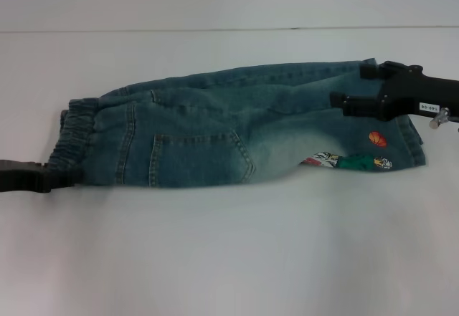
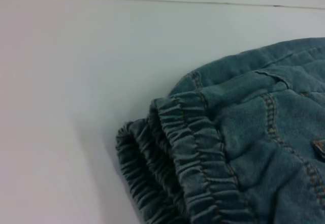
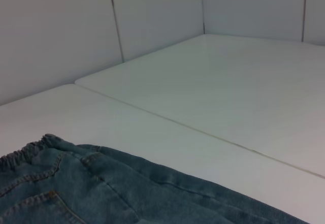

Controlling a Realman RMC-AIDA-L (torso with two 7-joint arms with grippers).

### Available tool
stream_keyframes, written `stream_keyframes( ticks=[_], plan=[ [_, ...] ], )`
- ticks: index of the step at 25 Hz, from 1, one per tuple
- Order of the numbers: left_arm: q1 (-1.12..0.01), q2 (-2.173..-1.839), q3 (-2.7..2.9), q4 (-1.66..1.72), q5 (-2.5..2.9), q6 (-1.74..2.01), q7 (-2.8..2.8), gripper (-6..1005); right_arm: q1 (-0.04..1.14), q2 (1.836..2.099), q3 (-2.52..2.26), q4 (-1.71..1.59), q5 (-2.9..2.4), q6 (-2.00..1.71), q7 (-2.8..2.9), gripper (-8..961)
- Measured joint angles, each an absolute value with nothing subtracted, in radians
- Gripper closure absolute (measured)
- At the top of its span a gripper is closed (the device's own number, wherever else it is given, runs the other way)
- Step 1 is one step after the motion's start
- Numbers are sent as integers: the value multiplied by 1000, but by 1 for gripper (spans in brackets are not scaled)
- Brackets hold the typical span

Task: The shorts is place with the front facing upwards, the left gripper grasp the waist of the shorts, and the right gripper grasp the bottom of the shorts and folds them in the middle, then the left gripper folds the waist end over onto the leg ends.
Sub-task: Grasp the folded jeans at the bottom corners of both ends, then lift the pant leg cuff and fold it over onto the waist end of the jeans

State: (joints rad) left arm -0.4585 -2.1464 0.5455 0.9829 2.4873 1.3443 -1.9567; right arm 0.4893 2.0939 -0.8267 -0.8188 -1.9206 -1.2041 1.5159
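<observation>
Head view shows the shorts lying flat on the white table, already doubled lengthwise, so only one leg with a pocket faces up. The waist of the shorts is the end of the shorts nearest the left gripper, which touches the lower corner of that ruffled band; whether its fingers pinch the cloth I cannot tell. The right gripper hovers over the far end of the shorts, near the leg ends, with its two fingers spread and nothing between them. Left wrist view shows the gathered waistband in two layers, resting on the table. Right wrist view shows the waistband, a pocket and the denim edge, with the table and walls beyond. I judge the middle fold is done and the second fold is in hand: next the left gripper must hold the waist firmly, lift it and carry it over onto the leg ends, while the right gripper moves clear.
</observation>
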Motion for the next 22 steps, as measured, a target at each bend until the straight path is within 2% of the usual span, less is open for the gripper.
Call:
stream_keyframes(
  ticks=[2,8,16,22],
  plan=[
    [-459,-2146,550,983,2488,1345,-1957,271,489,2094,-827,-819,-1921,-1204,1516,9],
    [-459,-2147,555,983,2488,1346,-1956,518,489,2094,-827,-819,-1921,-1203,1516,8],
    [-463,-2147,554,988,2482,1351,-1969,617,489,2095,-858,-761,-1831,-1213,1437,8],
    [-481,-2144,548,1006,2467,1401,-1984,694,516,2100,-947,-581,-1627,-1159,1205,8]
  ],
)
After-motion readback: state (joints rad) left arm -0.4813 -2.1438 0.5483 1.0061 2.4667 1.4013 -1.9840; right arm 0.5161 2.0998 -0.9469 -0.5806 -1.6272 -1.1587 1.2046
